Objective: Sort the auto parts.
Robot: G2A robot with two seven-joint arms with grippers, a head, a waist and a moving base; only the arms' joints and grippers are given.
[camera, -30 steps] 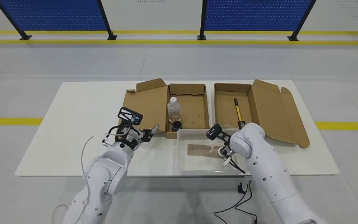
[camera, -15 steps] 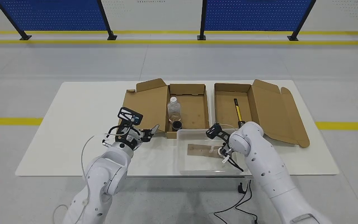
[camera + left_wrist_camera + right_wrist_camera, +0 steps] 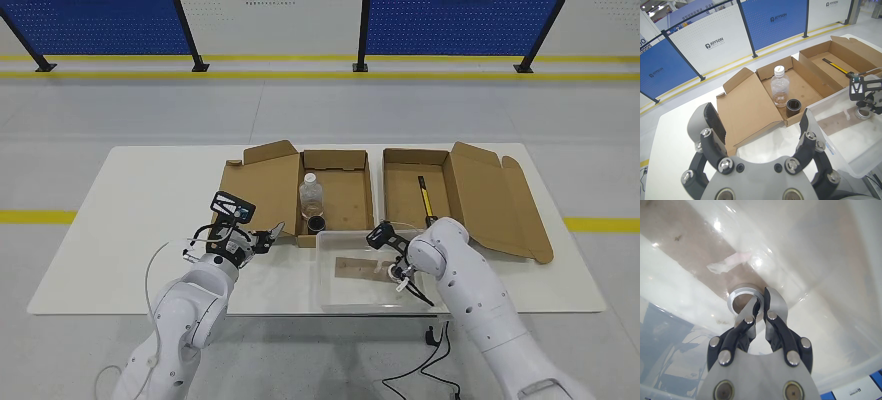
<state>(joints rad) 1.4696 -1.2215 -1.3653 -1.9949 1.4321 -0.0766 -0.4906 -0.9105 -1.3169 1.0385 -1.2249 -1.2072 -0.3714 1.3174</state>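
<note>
Counter (image 3: 130, 200): clear bin (image 3: 345, 295) at 6 o'clock, cardboard boxes (image 3: 345, 200) at 12. Left gripper (image 3: 759, 111) wide open, empty. Right gripper (image 3: 761, 298) down in the bin, clamped on the metal ring (image 3: 742, 290) wall. You're at the pick, I'd say; next needs a straight lift over the rim toward a box.

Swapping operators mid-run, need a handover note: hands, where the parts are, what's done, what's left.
Right hand: shut on the wall of the silver ring, one finger inside it and one outside, low in the clear bin.
Left hand: open, holding nothing, above the table near the left box.
Left box: bottle and black sleeve standing at its near end.
Right box: yellow-and-black bar lying flat.
Done: those three appear sorted; ring gripped.
Left: lift the ring out and box it. I cannot tell which box.
</note>
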